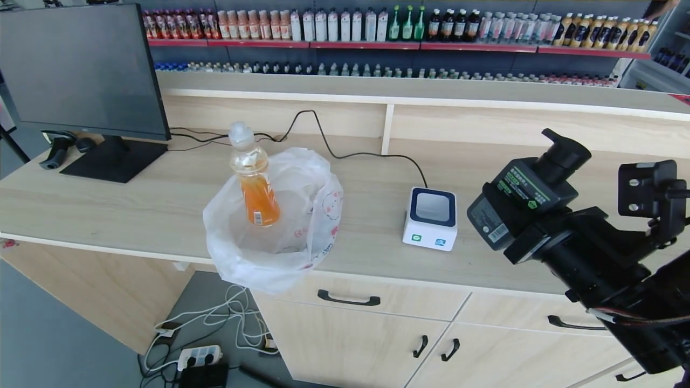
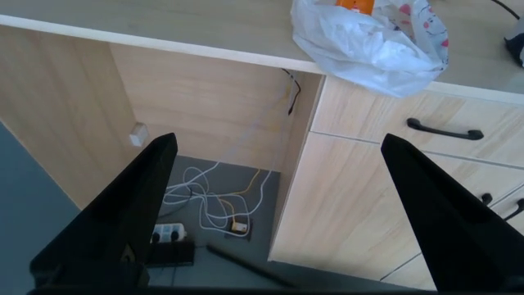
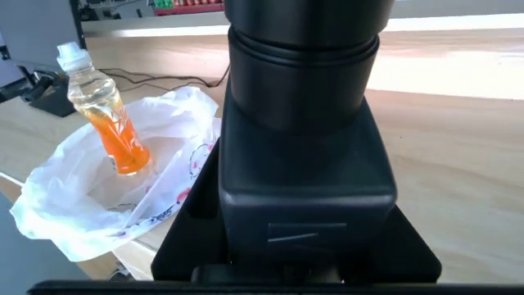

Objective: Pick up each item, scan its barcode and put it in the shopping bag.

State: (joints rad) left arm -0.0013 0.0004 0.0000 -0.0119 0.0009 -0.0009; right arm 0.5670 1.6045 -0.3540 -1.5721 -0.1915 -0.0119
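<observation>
A black pump bottle (image 1: 517,199) with a barcode label is held in the air by my right gripper (image 1: 539,240), to the right of the white barcode scanner (image 1: 430,218) on the counter. In the right wrist view the black bottle (image 3: 303,123) stands between the fingers, pump end toward the camera. An orange drink bottle (image 1: 254,180) stands upright inside the white shopping bag (image 1: 302,215), at the counter's front edge left of the scanner. My left gripper (image 2: 278,213) is open and empty, back from the counter in front of the cabinet, with the bag (image 2: 368,45) ahead of it.
A monitor (image 1: 86,70) and a handheld scanner (image 1: 56,151) stand at the counter's back left. A black cable (image 1: 345,153) runs to the scanner. Drawers with black handles (image 1: 347,298) are under the counter. A power strip (image 1: 199,355) and cords lie on the floor.
</observation>
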